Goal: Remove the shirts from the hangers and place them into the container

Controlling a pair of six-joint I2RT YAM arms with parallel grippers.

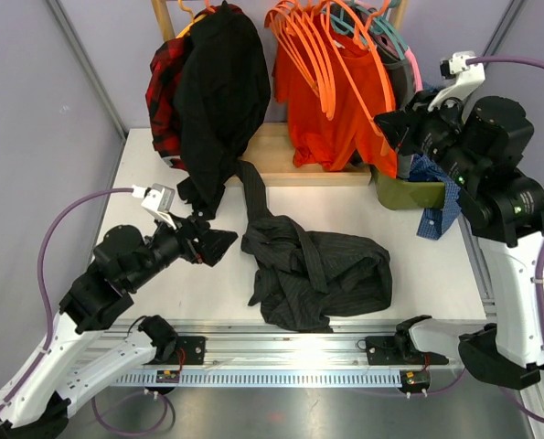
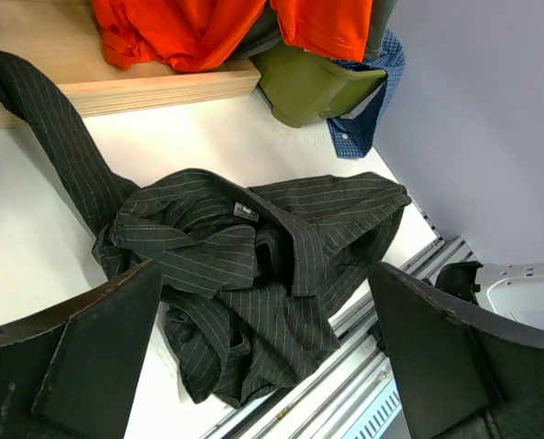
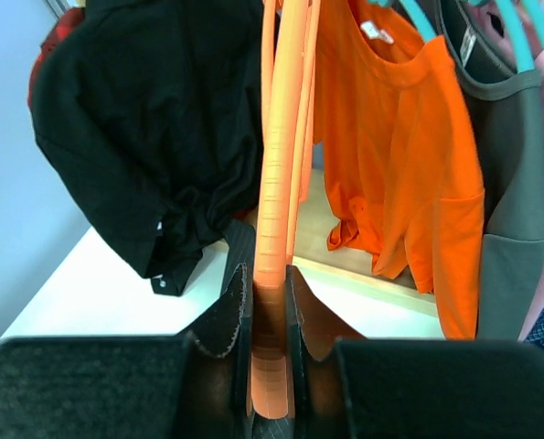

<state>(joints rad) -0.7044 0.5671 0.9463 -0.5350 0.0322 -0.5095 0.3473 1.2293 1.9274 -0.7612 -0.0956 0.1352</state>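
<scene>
Down in the lower left of the overhead view, the left gripper (image 1: 208, 241) hangs high over the white table (image 1: 436, 274), fingers spread wide apart and nothing between them. Its wrist camera looks straight between those two dark fingers (image 2: 98, 357) at the charcoal pinstriped shirt (image 2: 253, 265), which is lying in a rumpled heap at the centre of the table. It's off any hanger, and one long strip of it trails up toward the pale wooden rack base (image 1: 272, 155).

Over on the right, the right gripper (image 1: 390, 128) is up high at the rack. Its wrist view settles it: the fingers are clamped on an orange hanger (image 3: 276, 183), the plastic running straight up out of the pinch through the middle of the frame.

Behind it the orange tee (image 3: 409, 137) hangs at right of centre, and the black shirt (image 3: 153, 119) fills the upper left. From above, a red-black plaid shirt (image 1: 166, 91) shows just left of the black one, and a bunch of orange hangers (image 1: 317, 64) fans out at the top centre.

The olive-green container (image 1: 409, 192) sits at the right end of the rack base, under the right arm. A blue-and-white checked shirt (image 1: 441, 206) spills over its rim.
</scene>
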